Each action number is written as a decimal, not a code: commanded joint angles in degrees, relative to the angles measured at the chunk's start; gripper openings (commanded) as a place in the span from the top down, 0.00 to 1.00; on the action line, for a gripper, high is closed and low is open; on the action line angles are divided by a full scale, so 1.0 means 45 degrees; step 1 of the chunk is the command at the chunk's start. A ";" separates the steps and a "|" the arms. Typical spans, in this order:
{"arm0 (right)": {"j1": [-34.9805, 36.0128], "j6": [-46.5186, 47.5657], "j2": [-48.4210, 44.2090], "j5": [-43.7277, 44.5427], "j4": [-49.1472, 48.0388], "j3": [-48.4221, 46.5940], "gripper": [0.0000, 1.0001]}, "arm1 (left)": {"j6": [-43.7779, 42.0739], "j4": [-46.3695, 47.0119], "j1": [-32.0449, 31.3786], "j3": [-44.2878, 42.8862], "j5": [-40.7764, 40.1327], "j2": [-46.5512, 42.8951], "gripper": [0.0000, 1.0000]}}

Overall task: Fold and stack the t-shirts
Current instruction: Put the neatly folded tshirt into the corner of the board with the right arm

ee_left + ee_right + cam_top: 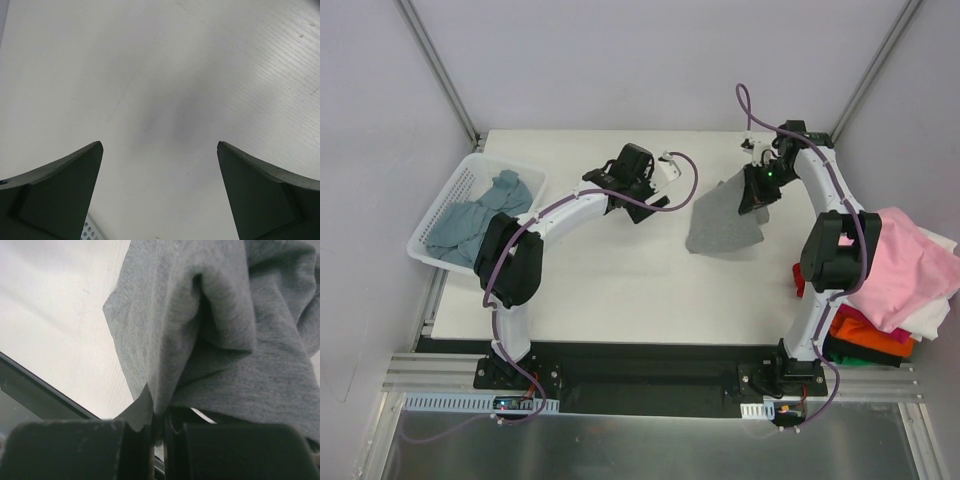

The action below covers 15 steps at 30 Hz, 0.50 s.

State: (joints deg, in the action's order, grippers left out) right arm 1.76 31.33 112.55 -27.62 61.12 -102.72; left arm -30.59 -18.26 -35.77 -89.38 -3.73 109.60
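Nearest, at the right edge, a pink t-shirt [910,262] lies draped over an orange one [868,342]. At the left, blue-teal t-shirts [470,222] fill the basket [432,215]. Farther out, the left claw [160,150] is spread wide above the bare surface [620,290], holding nothing. Farthest, the right claw [157,415] is pinched on an edge of the heather-grey t-shirt [225,340], which hangs bunched. To spread it well, the left claw should probably take the matching corner, then both draw apart before lowering.
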 commanded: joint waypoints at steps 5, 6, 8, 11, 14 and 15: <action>-0.0371 -0.0166 -0.1612 0.0414 0.1513 -0.1957 0.99 | 0.0000 0.0230 0.0078 0.0038 0.0007 -0.0625 0.00; -0.0603 -0.0166 -0.1691 0.0492 0.1863 -0.2191 0.99 | 0.0020 0.0230 0.0058 0.0078 0.0046 -0.0606 0.01; -0.0801 -0.0185 -0.1924 0.0609 0.2138 -0.2797 0.99 | 0.0039 0.0269 0.0078 0.0234 0.0086 -0.0606 0.01; -0.0957 -0.0185 -0.2275 0.0999 0.2744 -0.3596 0.99 | 0.0079 0.0444 0.0097 0.0507 0.0125 -0.0606 0.01; -0.1055 -0.0205 -0.2938 0.1604 0.3232 -0.4067 0.99 | 0.0118 0.0601 0.0097 0.0761 0.0203 -0.0586 0.01; -0.1074 -0.0205 -0.3193 0.1973 0.3350 -0.4127 0.99 | 0.0118 0.0659 0.0097 0.0878 0.0203 -0.0567 0.01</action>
State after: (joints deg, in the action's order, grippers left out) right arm -2.52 30.87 105.51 -22.63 70.83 -116.88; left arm -30.55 -16.99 -35.77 -86.89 -3.66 109.60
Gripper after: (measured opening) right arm 0.045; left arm 0.993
